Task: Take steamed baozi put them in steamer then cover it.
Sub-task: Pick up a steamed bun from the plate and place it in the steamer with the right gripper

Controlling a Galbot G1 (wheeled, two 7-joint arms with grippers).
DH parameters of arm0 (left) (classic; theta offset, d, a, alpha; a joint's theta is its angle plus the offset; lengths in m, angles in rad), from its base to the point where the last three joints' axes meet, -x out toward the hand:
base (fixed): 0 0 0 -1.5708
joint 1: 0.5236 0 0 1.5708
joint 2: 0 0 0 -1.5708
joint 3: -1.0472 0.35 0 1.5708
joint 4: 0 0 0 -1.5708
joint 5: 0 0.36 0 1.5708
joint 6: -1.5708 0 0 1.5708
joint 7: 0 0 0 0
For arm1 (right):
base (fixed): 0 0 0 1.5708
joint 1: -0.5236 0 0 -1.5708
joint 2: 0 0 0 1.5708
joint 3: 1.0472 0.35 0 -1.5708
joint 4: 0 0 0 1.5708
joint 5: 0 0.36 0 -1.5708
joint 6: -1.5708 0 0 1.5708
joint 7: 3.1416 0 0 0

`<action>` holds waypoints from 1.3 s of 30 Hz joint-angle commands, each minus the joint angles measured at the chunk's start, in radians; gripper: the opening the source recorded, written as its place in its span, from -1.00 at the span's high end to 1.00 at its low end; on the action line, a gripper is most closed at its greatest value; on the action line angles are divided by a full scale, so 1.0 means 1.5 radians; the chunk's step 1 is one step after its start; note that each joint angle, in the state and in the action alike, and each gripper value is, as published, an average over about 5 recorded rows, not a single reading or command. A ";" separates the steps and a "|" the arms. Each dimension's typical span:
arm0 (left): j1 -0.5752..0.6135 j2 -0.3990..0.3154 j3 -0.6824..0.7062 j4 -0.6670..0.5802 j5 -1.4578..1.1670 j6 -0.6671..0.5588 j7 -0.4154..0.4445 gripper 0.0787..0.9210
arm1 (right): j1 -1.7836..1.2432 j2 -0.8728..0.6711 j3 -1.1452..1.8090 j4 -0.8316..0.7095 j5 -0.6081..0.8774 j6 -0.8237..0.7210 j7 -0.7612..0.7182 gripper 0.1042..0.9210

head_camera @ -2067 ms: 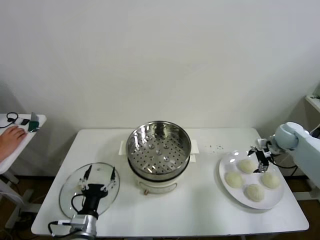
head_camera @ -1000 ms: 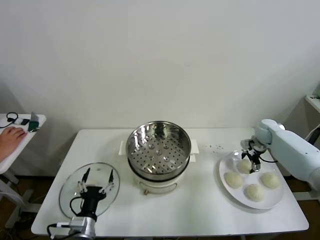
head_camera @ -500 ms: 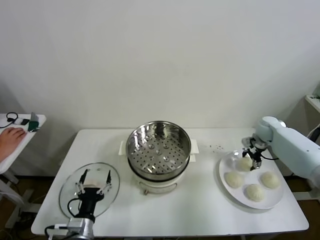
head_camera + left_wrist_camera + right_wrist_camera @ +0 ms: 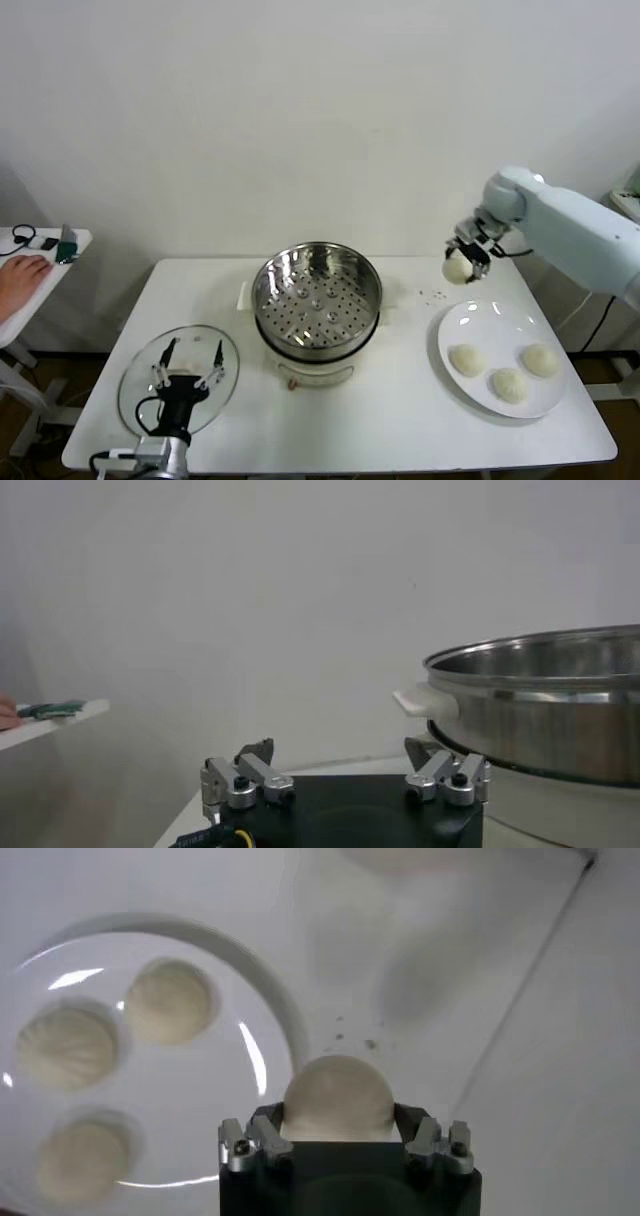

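One baozi (image 4: 456, 269) has been lifted off the plate (image 4: 553, 398) at the tabletop's right edge, clamped in the right gripper (image 4: 462, 262); three remain. The steamer (image 4: 317, 295) at centre awaits it. The left gripper (image 4: 187, 371) hangs apart over the cover (image 4: 135, 385).

**Hidden and cut off**

In the right wrist view the right gripper (image 4: 345, 1138) covers the lower part of the steamed baozi (image 4: 337, 1098) it carries, and its fingertips are out of sight behind the bun. The plate (image 4: 262, 998) runs off the picture's edge. In the left wrist view the steamer (image 4: 540, 705) is cut by the frame, its inside unseen. At the head view's edge a person's hand (image 4: 18, 275) shows only in part.
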 commanded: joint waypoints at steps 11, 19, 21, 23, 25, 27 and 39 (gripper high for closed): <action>0.006 0.007 0.001 0.003 -0.001 -0.002 0.000 -0.77 | 0.108 0.278 -0.094 0.037 0.019 0.164 0.007 -0.53; 0.012 0.008 0.000 -0.008 -0.017 0.003 -0.001 -0.77 | 0.010 0.347 -0.067 -0.048 -0.076 0.204 0.020 -0.53; 0.014 0.007 -0.001 -0.019 -0.031 0.011 -0.002 -0.77 | -0.009 0.362 -0.061 -0.071 -0.101 0.219 0.026 -0.53; 0.013 0.008 -0.001 -0.025 -0.038 0.016 -0.002 -0.77 | -0.027 0.374 -0.052 -0.093 -0.132 0.236 0.033 -0.53; 0.013 0.010 -0.003 -0.028 -0.037 0.016 -0.002 -0.77 | -0.047 0.386 -0.040 -0.115 -0.167 0.253 0.040 -0.53; 0.014 0.012 -0.005 -0.030 -0.039 0.016 -0.002 -0.77 | -0.063 0.397 -0.030 -0.135 -0.196 0.266 0.046 -0.54; 0.022 0.022 -0.011 -0.035 -0.043 0.014 -0.002 -0.77 | -0.103 0.412 -0.009 -0.170 -0.288 0.291 0.063 -0.55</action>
